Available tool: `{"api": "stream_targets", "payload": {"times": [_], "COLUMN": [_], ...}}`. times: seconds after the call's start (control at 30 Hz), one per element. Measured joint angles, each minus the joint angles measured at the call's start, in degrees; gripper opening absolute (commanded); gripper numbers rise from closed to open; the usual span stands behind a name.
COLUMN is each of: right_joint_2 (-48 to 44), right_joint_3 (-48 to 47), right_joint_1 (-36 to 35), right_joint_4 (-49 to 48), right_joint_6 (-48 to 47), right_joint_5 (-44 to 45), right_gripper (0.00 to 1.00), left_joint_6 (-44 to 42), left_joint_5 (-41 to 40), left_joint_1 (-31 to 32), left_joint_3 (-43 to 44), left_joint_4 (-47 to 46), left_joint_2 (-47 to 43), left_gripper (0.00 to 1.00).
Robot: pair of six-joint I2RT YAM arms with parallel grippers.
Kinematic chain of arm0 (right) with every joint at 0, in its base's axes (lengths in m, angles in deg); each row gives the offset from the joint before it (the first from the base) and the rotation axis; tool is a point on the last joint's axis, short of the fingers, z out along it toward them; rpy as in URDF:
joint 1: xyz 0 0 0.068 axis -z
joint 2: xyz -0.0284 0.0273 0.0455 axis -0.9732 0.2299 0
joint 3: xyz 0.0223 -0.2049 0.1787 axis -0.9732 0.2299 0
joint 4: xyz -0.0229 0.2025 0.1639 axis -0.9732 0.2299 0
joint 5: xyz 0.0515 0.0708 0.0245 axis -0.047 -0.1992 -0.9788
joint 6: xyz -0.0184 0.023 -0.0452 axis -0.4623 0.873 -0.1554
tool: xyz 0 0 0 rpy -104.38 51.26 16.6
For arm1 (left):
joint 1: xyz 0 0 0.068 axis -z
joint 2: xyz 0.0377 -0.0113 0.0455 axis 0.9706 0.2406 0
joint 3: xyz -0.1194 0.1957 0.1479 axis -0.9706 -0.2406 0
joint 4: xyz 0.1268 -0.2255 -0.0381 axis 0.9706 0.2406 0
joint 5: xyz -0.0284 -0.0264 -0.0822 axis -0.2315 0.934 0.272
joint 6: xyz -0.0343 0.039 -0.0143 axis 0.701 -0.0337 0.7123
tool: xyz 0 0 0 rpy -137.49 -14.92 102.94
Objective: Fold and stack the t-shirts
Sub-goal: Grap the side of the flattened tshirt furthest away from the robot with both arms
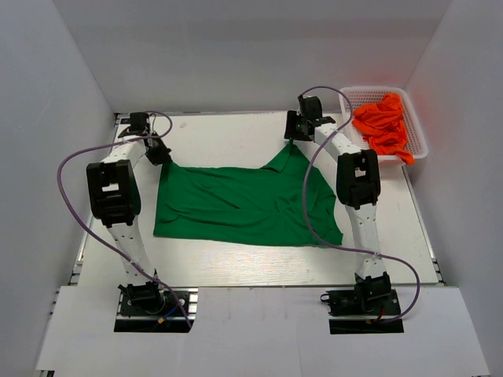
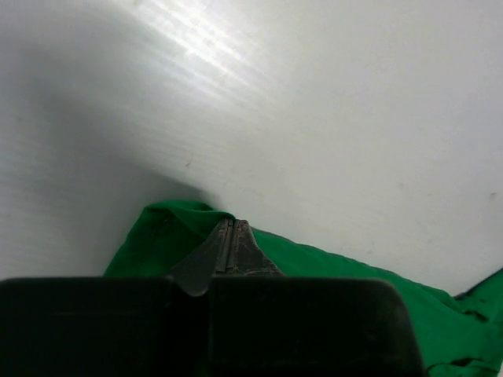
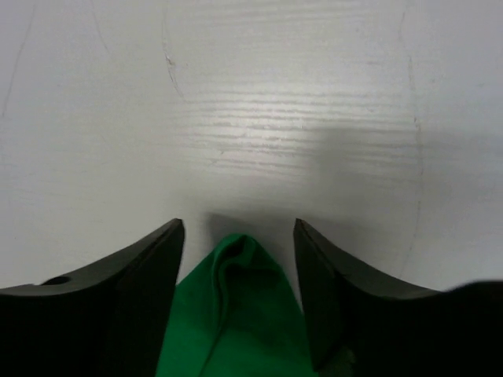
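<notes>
green t-shirt: one, spread between the arms on the desk; long axis left to right, far-right corner drawn into a peak pointing away.
orange t-shirts: crumpled heap in the white basket, far right; count unclear.
left hand: pinched shut on the shirt's far-left corner.
right hand: fingers apart, straddling the peak.

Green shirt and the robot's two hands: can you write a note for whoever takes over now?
Left gripper: shut on the far left corner of the green t-shirt.
Right gripper: open, jaws either side of its far right corner, not pinching.
The shirt lies spread and wrinkled on the table; orange t-shirts are heaped in the white basket, far right.
Done: nothing folded or stacked.
Left: close the right gripper, fold the green one, then the orange ones, stack.
</notes>
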Motion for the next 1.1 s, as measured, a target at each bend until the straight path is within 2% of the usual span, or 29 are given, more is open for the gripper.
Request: {"api": "stream_targets", "payload": {"times": [0.17, 0.23, 0.33, 0.37, 0.4, 0.5, 0.6, 0.7, 0.8, 0.83, 0.9, 0.93, 1.03, 1.1], "right_joint_2": [1.99, 2.73, 3.06, 3.06, 3.06, 2.91, 2.4, 2.34, 2.34, 2.34, 2.34, 2.34, 2.34, 2.34], "right_joint_3": [-2.93, -3.5, -3.45, -3.45, -3.45, -3.19, -1.95, -1.84, -1.84, -1.84, -1.84, -1.84, -1.84, -1.84], "right_joint_1": [0.28, 0.57, 1.07, 1.22, 1.44, 1.88, 2.1, 2.16, 2.1, 2.08, 1.97, 1.86, 1.68, 1.55], "right_joint_4": [-2.36, -2.95, -2.95, -2.97, -3.02, -3.45, -3.41, -3.1, -2.29, -1.9, -1.51, -1.42, -1.2, -0.81], "right_joint_6": [1.05, 1.44, 2.08, 2.16, 2.23, 1.9, 0.87, -0.11, -0.79, -0.83, -0.98, -0.9, -0.83, -0.57], "right_joint_5": [-0.07, -0.2, -0.24, -0.11, -0.02, 0.26, 0.68, 0.33, -0.66, -1.36, -2.49, -3.02, -4.24, -4.35], "right_gripper": [0.32, 0.0, 0.0, 0.09, 0.29, 0.56, 0.67, 0.68, 0.61, 0.49, 0.42, 0.34, 0.0, 0.0], "left_joint_6": [-0.63, -0.72, -0.9, -0.9, -0.92, -0.9, -0.92, -0.92, -0.92, -0.92, -0.92, -0.92, -0.92, -0.92], "left_joint_5": [1.97, 2.16, 2.14, 2.1, 2.05, 1.95, 1.95, 1.95, 1.95, 1.95, 1.95, 1.95, 1.95, 1.95], "left_joint_1": [-0.02, -0.02, -0.2, -0.28, -0.37, -0.52, -0.85, -1.05, -1.14, -1.16, -1.16, -1.16, -1.16, -1.16], "left_joint_3": [3.37, 3.76, 4.15, 4.15, 4.15, 4.2, 4.44, 4.72, 4.74, 4.74, 4.74, 4.74, 4.76, 4.79], "left_joint_4": [-0.92, -0.85, -0.68, -0.59, -0.48, -0.26, -0.22, -0.22, -0.17, -0.09, 0.11, 0.13, 0.15, 0.15], "left_joint_2": [0.57, 0.68, 1.09, 1.18, 1.29, 1.31, 1.42, 1.86, 2.27, 2.32, 2.32, 2.32, 2.32, 2.36], "left_gripper": [0.0, 0.0, 0.0, 0.0, 0.0, 0.0, 0.0, 0.0, 0.0, 0.0, 0.0, 0.0, 0.0, 0.0]}}
